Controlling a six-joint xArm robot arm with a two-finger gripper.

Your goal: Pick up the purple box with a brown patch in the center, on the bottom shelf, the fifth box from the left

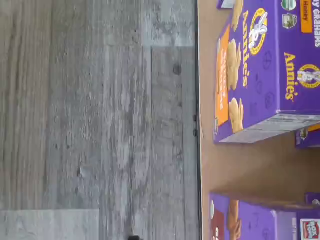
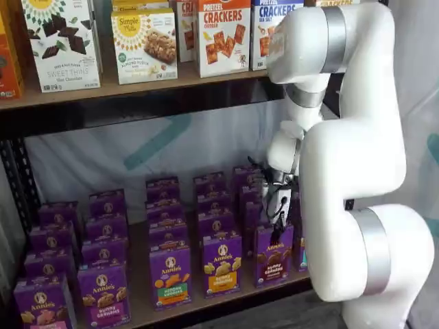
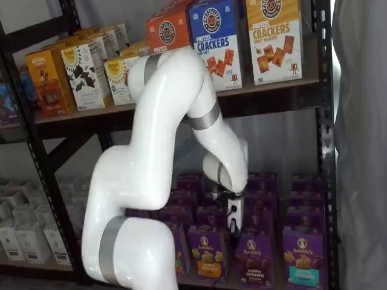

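Note:
The purple box (image 2: 274, 258) with brown bunny crackers and a brown label band stands upright in the front row of the bottom shelf (image 2: 140, 301); it also shows in a shelf view (image 3: 253, 258). My gripper (image 2: 278, 214) hangs in front of it, fingertips below its top, apart from it, and shows in both shelf views (image 3: 233, 222). Its black fingers are seen side-on, with no gap to judge. In the wrist view a purple carton with a dark brown band (image 1: 235, 220) stands on the brown board (image 1: 240, 165), beside an orange-labelled carton (image 1: 260, 75).
Purple cartons with yellow (image 2: 221, 264) and orange (image 2: 170, 269) labels stand left of the target, and a teal-labelled one (image 3: 300, 258) to its right, with more rows behind. Big cracker boxes (image 2: 223, 34) fill the shelf above. My white arm (image 2: 357, 171) stands at the right.

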